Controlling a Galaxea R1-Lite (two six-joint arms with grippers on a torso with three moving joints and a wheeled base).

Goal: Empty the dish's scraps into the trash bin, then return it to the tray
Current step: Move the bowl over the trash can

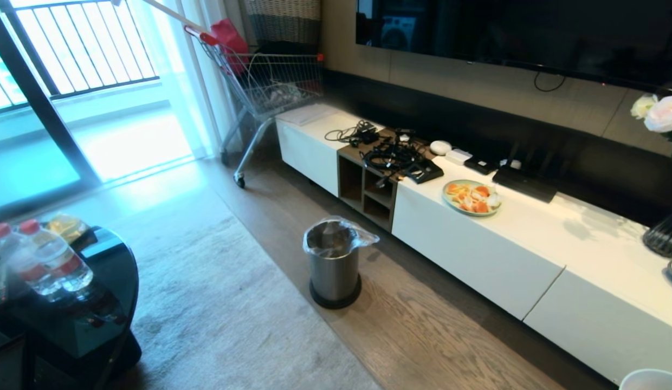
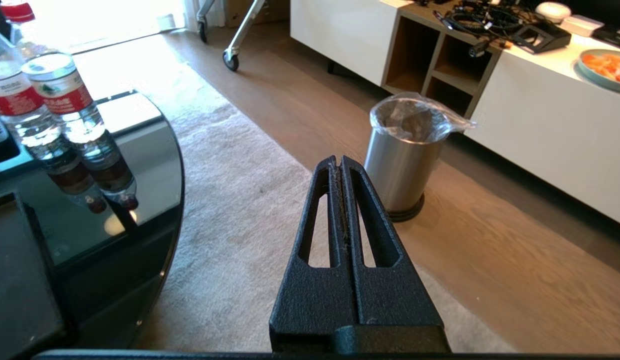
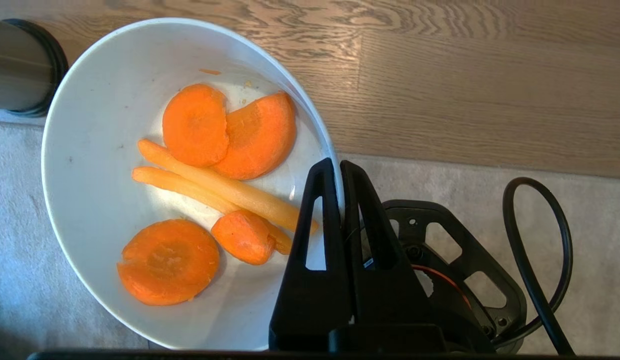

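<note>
Woodgrain floor (image 3: 465, 75) beneath glossy round dish (image 3: 100, 210).

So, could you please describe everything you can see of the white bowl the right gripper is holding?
The dish is a small, round, glossy white bowl with deep sides. It is held roughly upright above the rug's edge and the wood floor, near the trash bin. The right gripper is shut on its rim, one finger inside and one outside. The scraps lie in it: orange carrot slices and pale strips. In the head view only a sliver of rim shows at the lower right corner.
</note>
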